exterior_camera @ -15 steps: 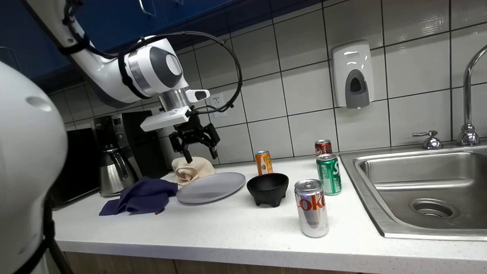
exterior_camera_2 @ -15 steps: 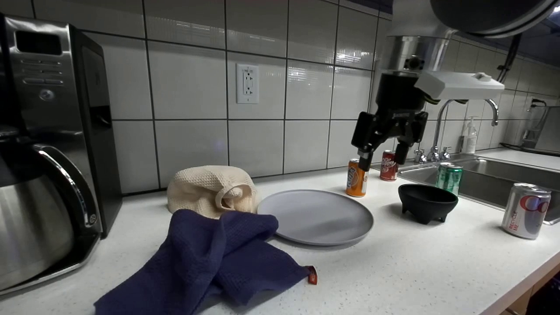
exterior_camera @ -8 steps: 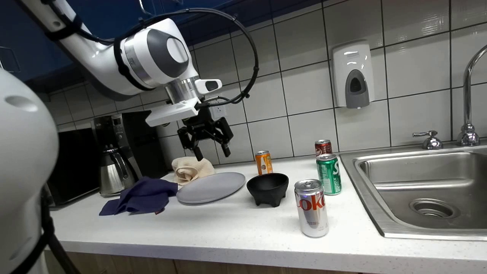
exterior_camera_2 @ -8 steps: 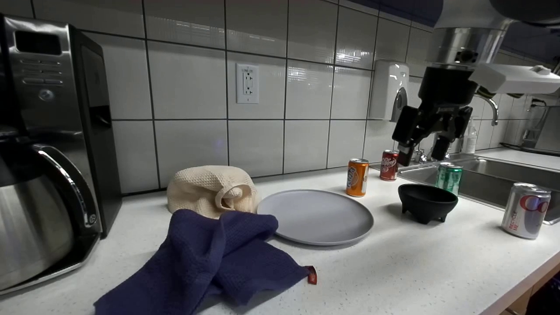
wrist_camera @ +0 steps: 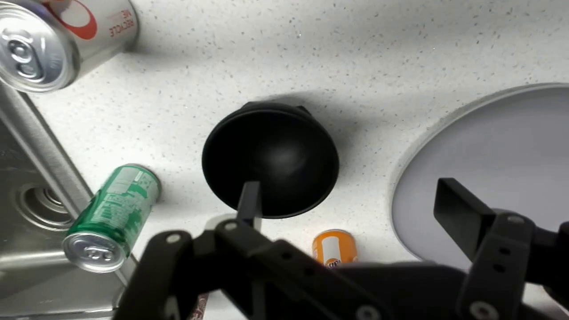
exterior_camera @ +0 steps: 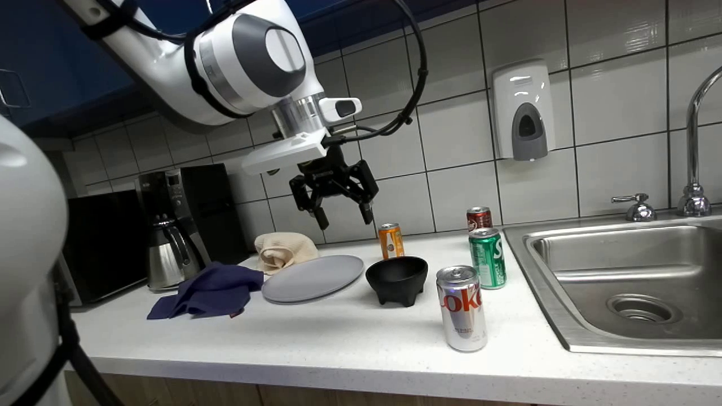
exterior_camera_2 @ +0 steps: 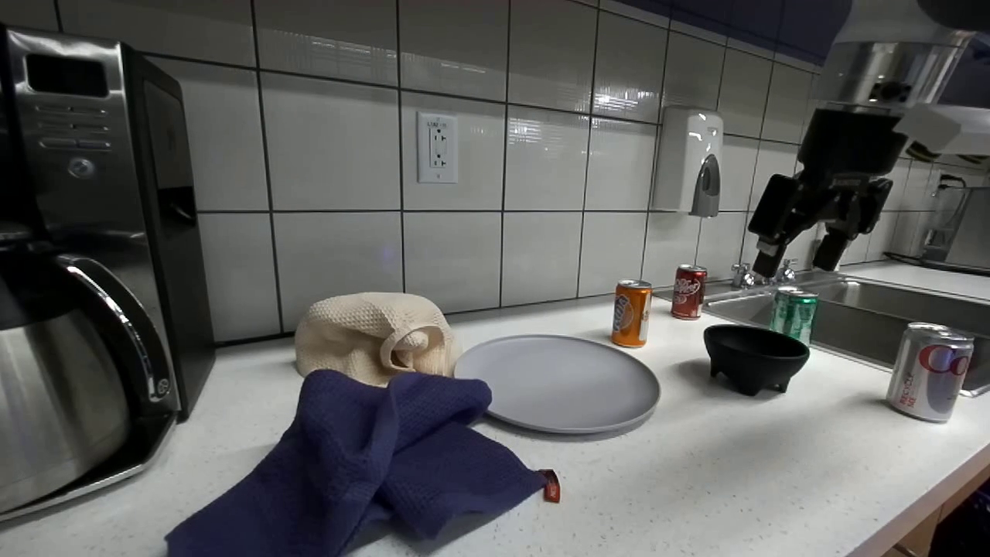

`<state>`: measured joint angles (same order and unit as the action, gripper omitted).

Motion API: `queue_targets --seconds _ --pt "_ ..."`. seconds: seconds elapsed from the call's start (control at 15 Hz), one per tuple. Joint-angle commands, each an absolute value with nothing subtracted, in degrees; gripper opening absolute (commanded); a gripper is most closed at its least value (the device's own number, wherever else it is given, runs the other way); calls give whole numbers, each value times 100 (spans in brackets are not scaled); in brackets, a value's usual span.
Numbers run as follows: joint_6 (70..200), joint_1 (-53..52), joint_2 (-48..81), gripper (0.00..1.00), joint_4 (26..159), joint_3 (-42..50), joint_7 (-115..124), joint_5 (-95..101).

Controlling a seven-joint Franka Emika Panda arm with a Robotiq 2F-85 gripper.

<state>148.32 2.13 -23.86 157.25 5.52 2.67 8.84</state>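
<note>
Round black footed bowl (wrist_camera: 271, 160) sits upright on the white speckled counter (exterior_camera: 338, 344), set back from its front edge. Black 2-fingered gripper (wrist_camera: 351, 195) hangs in the air near it, jaws spread wide, overlapping the bowl's rim in the wrist view. Room: a strip of counter between bowl and flat round grey plate (exterior_camera_2: 557, 384); gaps also toward orange metal can (exterior_camera: 391, 241) and green metal can (exterior_camera: 488, 259). Silver metal can with red lettering (exterior_camera: 461, 310) stands near the front edge. Past the green can, stainless-steel sink (exterior_camera: 546, 293). Dark red metal can (exterior_camera_2: 687, 292) mostly hidden in the wrist view; plate cut off there.
</note>
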Motion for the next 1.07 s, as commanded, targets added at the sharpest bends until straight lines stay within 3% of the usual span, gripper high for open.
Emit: queue_targets --seconds 0.0,1.0 --pt "14901 453 -2593 100 15858 654 -30 746" --pt "14624 1456 -2786 100 15936 1073 150 800"
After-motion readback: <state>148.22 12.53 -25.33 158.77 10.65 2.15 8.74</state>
